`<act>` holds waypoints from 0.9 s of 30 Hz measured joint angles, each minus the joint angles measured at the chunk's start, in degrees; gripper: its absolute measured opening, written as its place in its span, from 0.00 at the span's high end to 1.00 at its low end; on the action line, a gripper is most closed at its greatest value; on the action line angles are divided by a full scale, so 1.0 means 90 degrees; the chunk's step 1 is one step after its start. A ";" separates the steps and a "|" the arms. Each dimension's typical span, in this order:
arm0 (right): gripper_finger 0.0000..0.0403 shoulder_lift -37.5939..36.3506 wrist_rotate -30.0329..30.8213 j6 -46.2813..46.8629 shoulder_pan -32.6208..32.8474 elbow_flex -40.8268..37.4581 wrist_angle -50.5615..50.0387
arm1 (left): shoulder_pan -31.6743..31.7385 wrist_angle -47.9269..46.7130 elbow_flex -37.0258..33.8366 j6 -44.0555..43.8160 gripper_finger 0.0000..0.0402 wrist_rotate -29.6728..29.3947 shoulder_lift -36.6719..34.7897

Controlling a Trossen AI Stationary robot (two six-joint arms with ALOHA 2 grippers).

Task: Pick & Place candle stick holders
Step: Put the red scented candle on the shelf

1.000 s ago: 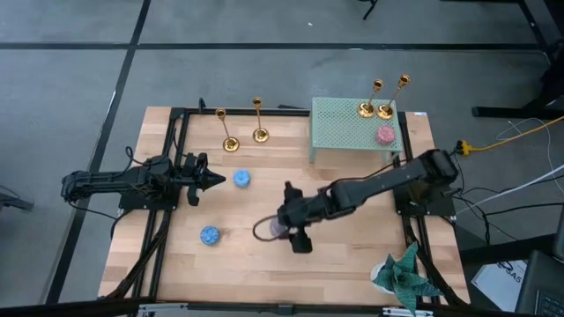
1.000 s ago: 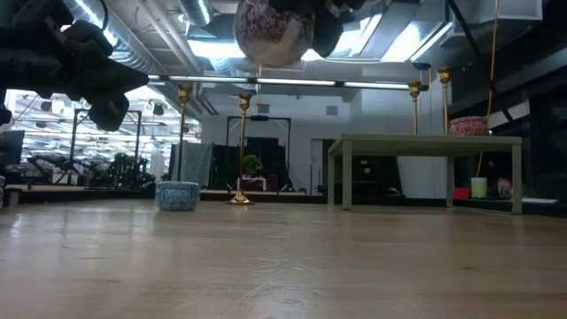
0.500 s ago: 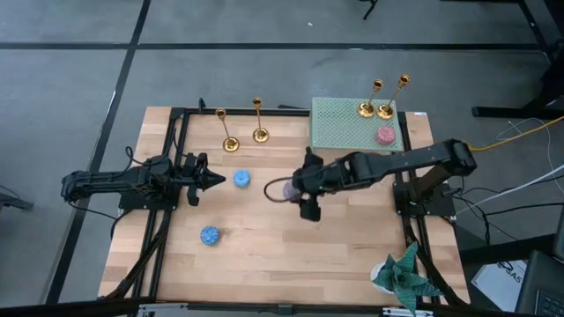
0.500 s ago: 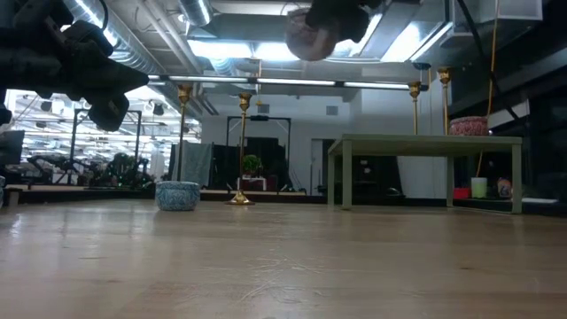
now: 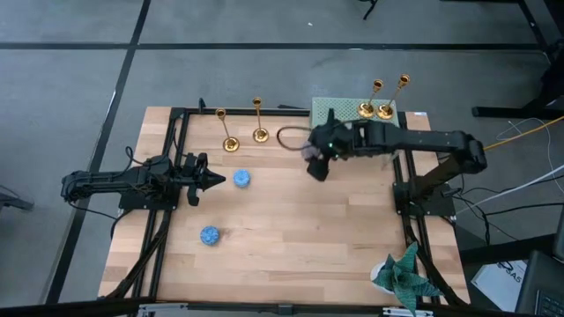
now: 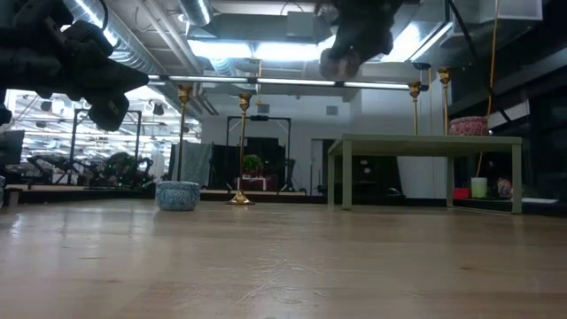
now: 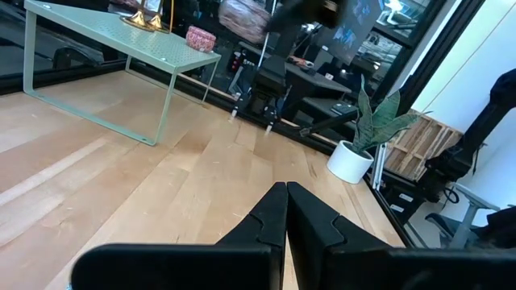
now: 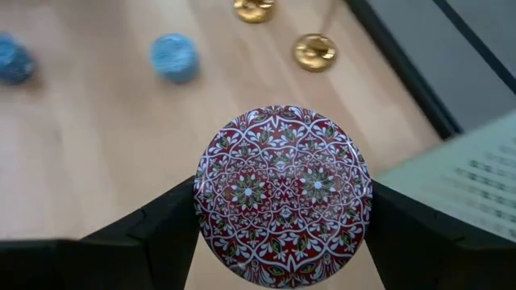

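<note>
Two gold candle stick holders [image 5: 228,141] [image 5: 260,132] stand on their round bases on the table at the far side. Two more [image 5: 366,107] [image 5: 385,110] stand on the green shelf [image 5: 339,114]. My right gripper [image 5: 312,153] is shut on a round red patterned piece [image 8: 282,193], high over the table beside the shelf's left edge; it also shows in the low view [image 6: 341,62]. My left gripper [image 5: 216,180] is shut and empty at the table's left, next to a blue bowl [image 5: 241,179]. My right gripper pinches the round piece by two opposite sides of its rim [image 8: 201,201] between its two fingers [image 8: 165,221]. The fingers slant down toward the table's left. The piece is lifted clear of the table, its patterned round face toward the wrist camera.
A second blue bowl [image 5: 209,235] lies toward the near left. A pink bowl [image 6: 468,126] sits on the shelf near the two holders. A potted plant [image 5: 405,273] stands at the near right corner. Bare wood lies in the table's middle.
My right gripper has carried the round red piece from the table's middle toward the far edge and to the right, up to the green shelf's left edge, keeping it lifted clear and staying shut on it.
</note>
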 joint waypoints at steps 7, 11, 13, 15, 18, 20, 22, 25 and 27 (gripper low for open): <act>0.28 -0.0104 -0.0018 0.0493 -0.0810 -0.0002 -0.0331 | -0.0001 0.0000 -0.0001 0.0001 0.99 0.0002 0.0001; 0.28 -0.0129 -0.0024 0.0861 -0.1217 -0.0002 -0.0660 | 0.0000 0.0000 0.0001 0.0001 0.99 0.0002 0.0001; 0.28 -0.0152 -0.0005 0.1043 -0.1401 -0.0002 -0.0830 | 0.0000 0.0000 -0.0001 -0.0002 0.99 0.0000 0.0001; 0.28 -0.0197 0.0081 0.1225 -0.1547 -0.0002 -0.1046 | 0.0000 0.0000 0.0002 -0.0002 0.99 0.0002 0.0001; 0.28 -0.0303 0.0222 0.1470 -0.1737 -0.0002 -0.1304 | -0.0001 0.0000 0.0001 0.0000 0.99 0.0001 0.0001; 0.28 -0.0366 0.0387 0.1588 -0.1842 -0.0002 -0.1511 | -0.0001 0.0000 0.0001 -0.0001 0.99 0.0002 0.0001; 0.28 -0.0404 0.0583 0.1709 -0.1943 -0.0002 -0.1730 | 0.0000 0.0000 -0.0001 0.0001 0.99 0.0001 0.0001; 0.28 -0.0463 0.0772 0.1950 -0.2049 -0.0002 -0.2024 | -0.0002 0.0000 -0.0001 0.0001 0.99 0.0002 0.0001; 0.27 -0.0498 0.0827 0.2099 -0.2093 -0.0005 -0.2194 | 0.0000 0.0000 0.0000 0.0001 0.99 0.0001 0.0001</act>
